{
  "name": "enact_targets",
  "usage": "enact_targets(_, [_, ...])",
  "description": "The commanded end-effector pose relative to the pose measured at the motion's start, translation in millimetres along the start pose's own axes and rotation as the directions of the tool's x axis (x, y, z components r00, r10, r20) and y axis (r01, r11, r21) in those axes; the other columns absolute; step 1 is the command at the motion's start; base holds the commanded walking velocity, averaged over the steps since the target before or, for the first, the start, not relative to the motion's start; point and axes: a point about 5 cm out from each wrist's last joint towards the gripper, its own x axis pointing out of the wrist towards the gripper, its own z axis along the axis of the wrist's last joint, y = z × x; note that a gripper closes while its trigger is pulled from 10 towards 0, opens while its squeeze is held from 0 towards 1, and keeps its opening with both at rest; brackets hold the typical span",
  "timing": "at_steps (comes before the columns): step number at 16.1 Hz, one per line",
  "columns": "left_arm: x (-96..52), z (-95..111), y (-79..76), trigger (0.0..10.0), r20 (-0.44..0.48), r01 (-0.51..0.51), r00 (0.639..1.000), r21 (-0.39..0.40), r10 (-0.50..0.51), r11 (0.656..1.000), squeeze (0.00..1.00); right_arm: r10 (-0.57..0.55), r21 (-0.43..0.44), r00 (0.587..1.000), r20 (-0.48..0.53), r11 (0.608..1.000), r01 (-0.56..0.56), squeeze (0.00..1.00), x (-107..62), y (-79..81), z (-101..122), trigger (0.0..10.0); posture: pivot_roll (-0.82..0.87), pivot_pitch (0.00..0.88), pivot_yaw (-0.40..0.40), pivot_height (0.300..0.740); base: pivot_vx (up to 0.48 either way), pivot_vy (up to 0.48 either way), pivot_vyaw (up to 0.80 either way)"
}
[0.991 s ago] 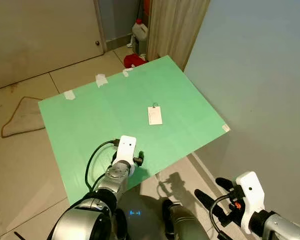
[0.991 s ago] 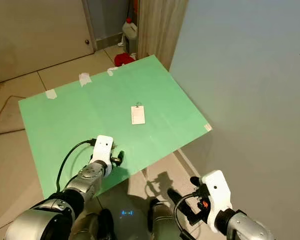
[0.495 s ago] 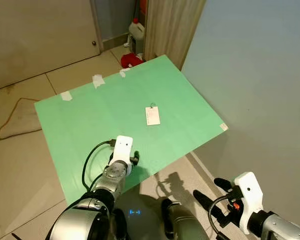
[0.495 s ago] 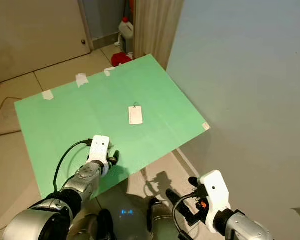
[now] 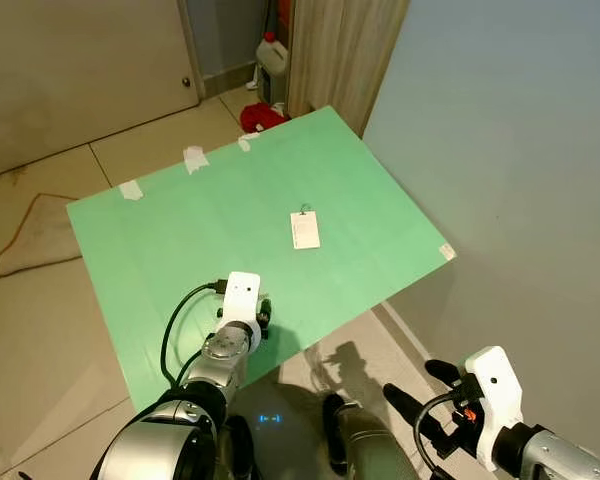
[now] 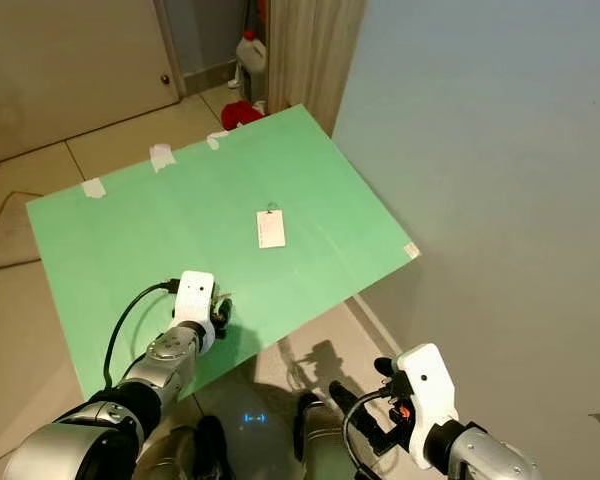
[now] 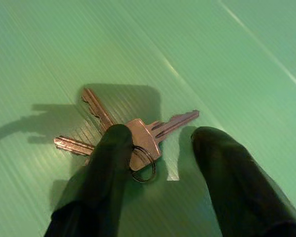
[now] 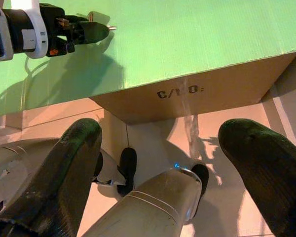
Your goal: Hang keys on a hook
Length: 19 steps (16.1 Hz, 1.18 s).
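Observation:
A bunch of silver keys [image 7: 138, 140] on a small ring lies flat on the green board [image 5: 220, 220], near its front edge. My left gripper [image 7: 160, 143] is open right over them; one black finger [image 7: 111, 158] covers part of the ring and the other stands beside the keys. From the head, the left gripper [image 5: 263, 312] is low on the board. A small white plate with a little hook [image 5: 303, 229] at its top lies on the middle of the board. My right gripper [image 5: 420, 395] hangs open below the board's front right, over the floor.
The green board rests on a cardboard box [image 8: 187, 94]. A grey wall [image 5: 510, 150] runs along the right. Beyond the board are a door [image 5: 80, 60], a wood-grain panel, a white bottle [image 5: 272, 55] and a red thing [image 5: 260, 117]. A cloth [image 5: 30, 235] lies on the tiles to the left.
The view has shifted slightly. My left gripper has crept a little towards the left along the board's front part. The right arm hangs as before.

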Motion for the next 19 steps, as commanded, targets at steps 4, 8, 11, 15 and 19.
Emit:
enact_targets(4, [1.1, 10.9, -2.3, 0.0, 0.065, 0.043, 0.997, -0.088, -0.038, 0.995, 0.0, -0.008, 0.041, 1.0, -0.001, 0.999, 0.008, 0.0, 3.8, 0.5, -5.0, 10.0, -0.42, 0.286, -0.035, 0.74, 0.0, 0.0, 0.0])
enact_targets(8, [2.3, 47.8, 2.3, 0.0, 0.233, 0.097, 0.969, -0.07, -0.078, 0.993, 0.0, 0.008, 0.055, 1.0, 0.03, 0.998, -0.01, 0.0, 24.1, 1.9, -3.2, 10.0, -0.35, 0.252, 0.0, 0.74, 0.0, 0.0, 0.0])
enact_targets(11, [-1.5, 68.0, 1.9, 0.0, 0.325, 0.139, 0.936, 0.001, -0.132, 0.99, 0.0, 0.022, 0.059, 0.998, 0.053, 0.998, -0.025, 0.0, 39.8, 4.3, -0.4, 10.0, -0.31, 0.231, 0.019, 0.74, 0.0, 0.0, 0.0])
enact_targets(15, [-1.3, 44.6, 10.5, 10.0, 0.222, 0.045, 0.973, 0.08, -0.062, 0.996, 0.83, 0.031, 0.054, 0.997, 0.069, 0.998, -0.034, 0.0, 43.5, 5.7, 2.3, 10.0, -0.33, 0.239, 0.012, 0.74, 0.0, 0.0, 0.0])
enact_targets(19, [-0.9, 29.8, 7.3, 10.0, 0.144, -0.023, 0.99, 0.156, 0.0, 0.987, 1.0, 0.017, 0.034, 0.999, 0.048, 0.999, -0.019, 0.0, 31.6, -0.9, 1.3, 10.0, -0.36, 0.249, 0.0, 0.74, 0.0, 0.0, 0.0])
